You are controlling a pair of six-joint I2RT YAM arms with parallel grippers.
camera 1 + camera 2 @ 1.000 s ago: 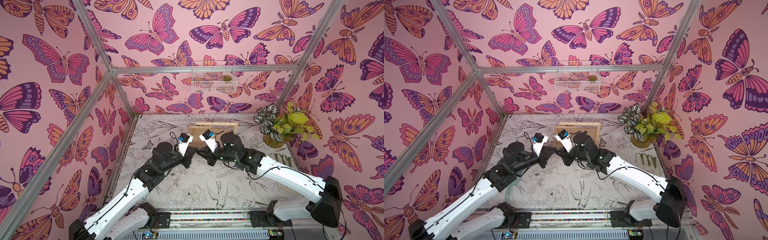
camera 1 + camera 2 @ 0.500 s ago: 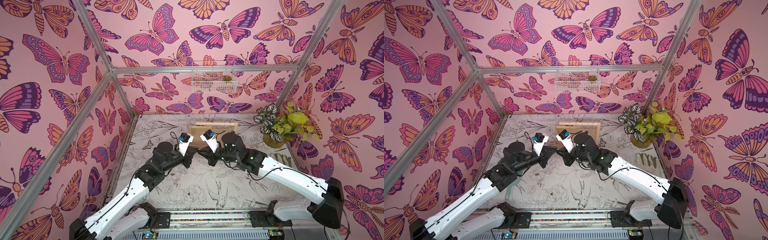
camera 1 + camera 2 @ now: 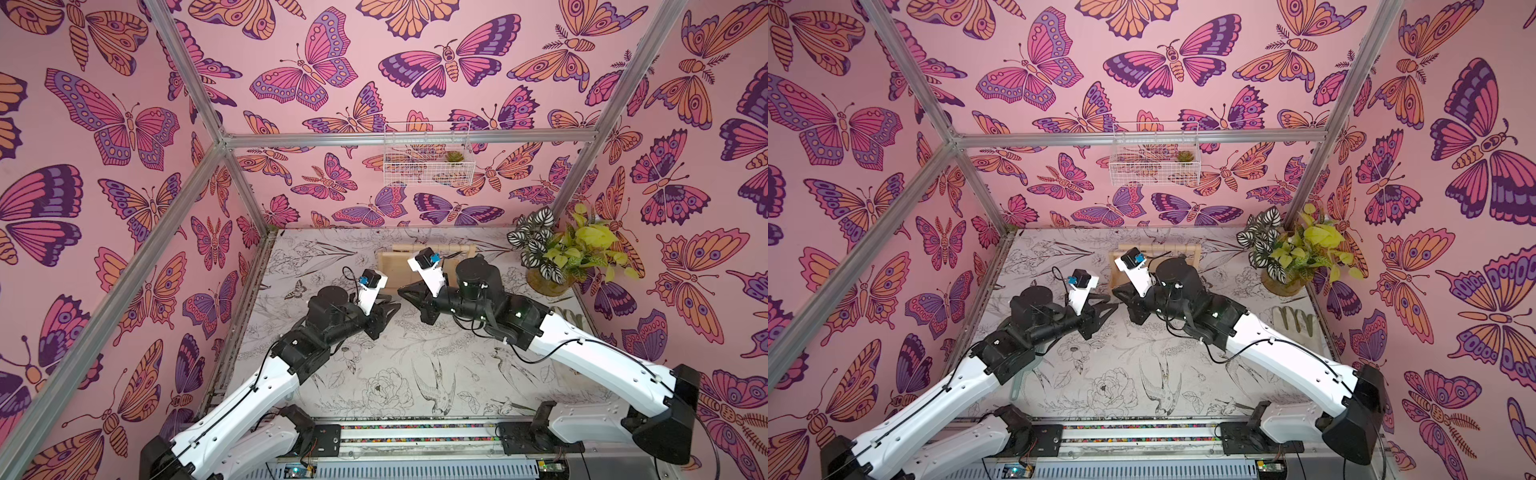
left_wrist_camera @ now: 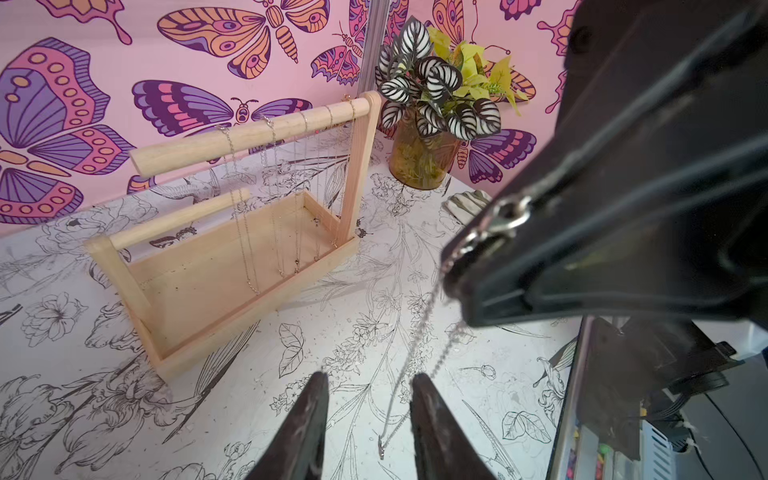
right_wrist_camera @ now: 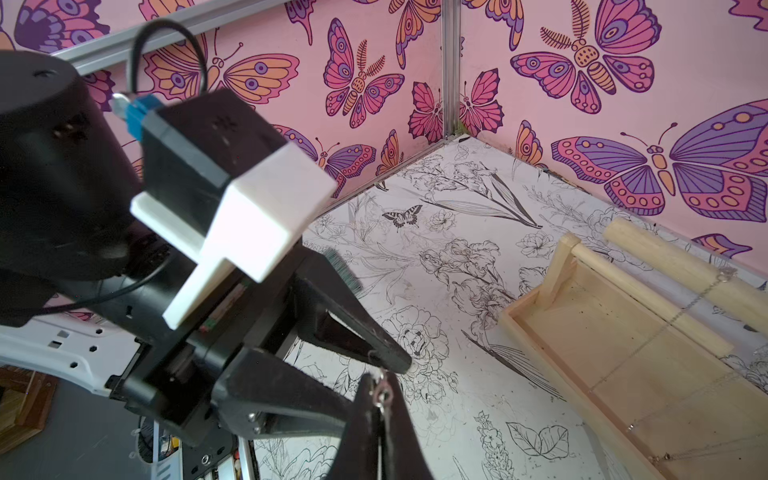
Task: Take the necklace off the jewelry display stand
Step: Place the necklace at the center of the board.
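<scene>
1. In both top views the left gripper (image 3: 392, 303) and the right gripper (image 3: 405, 292) meet tip to tip above the table (image 3: 415, 374), just in front of the wooden stand (image 3: 392, 262). The chain is too fine to make out here.
2. In the left wrist view the left gripper (image 4: 370, 415) has its fingers (image 4: 316, 415) spread apart and grips nothing. The necklace (image 4: 419, 328) hangs loose from the right gripper (image 4: 457, 274), and its free end dangles in the gap between the left fingers. Whether it brushes one I cannot tell. It is off the stand (image 4: 249, 270), where other chains (image 4: 241, 224) hang from the top bar (image 4: 249, 133).
3. In the right wrist view the right gripper (image 5: 379, 411) is pressed together, pinching the necklace by its clasp (image 5: 381, 394). The left gripper's parted fingers (image 5: 361, 345) sit just beside it.
</scene>
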